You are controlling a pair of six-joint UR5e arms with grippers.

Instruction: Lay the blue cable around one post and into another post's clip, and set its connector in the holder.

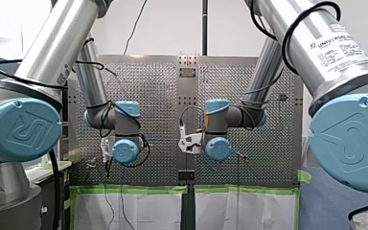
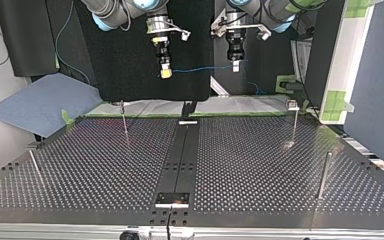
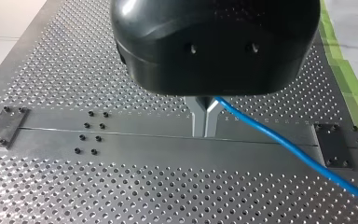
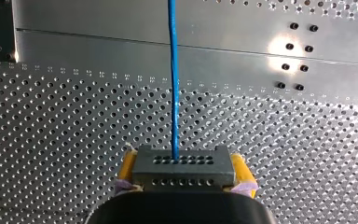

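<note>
Hovering over the far edge of the perforated counter (image 2: pixel 260 165), my left arm (image 1: pixel 52 43) and my right arm (image 1: pixel 326 43) both reach in from the sides with their wrists close together near the middle. Seen from across the counter, a smooth centre strip (image 2: pixel 182 155) runs down it, and four thin posts stand either side: left far post (image 2: pixel 124 119), right far post (image 2: pixel 293 125) with a small block on top, right near post (image 2: pixel 324 175) and left near post (image 2: pixel 34 167).

My right pincer (image 2: pixel 165 73), the one with the yellow pads, is clenched on the dark connector (image 4: pixel 182 171). In its wrist view the block sits squeezed between the pads.

My left pincer (image 3: pixel 205 122) has its metal fingers pinched together on the blue cable (image 3: pixel 279 140), which leaves right beside the fingertips and trails off to one side above the counter.

From across the counter the cable is a nearly level line strung between the two pincers, up in the air and well apart from all four posts.
</note>
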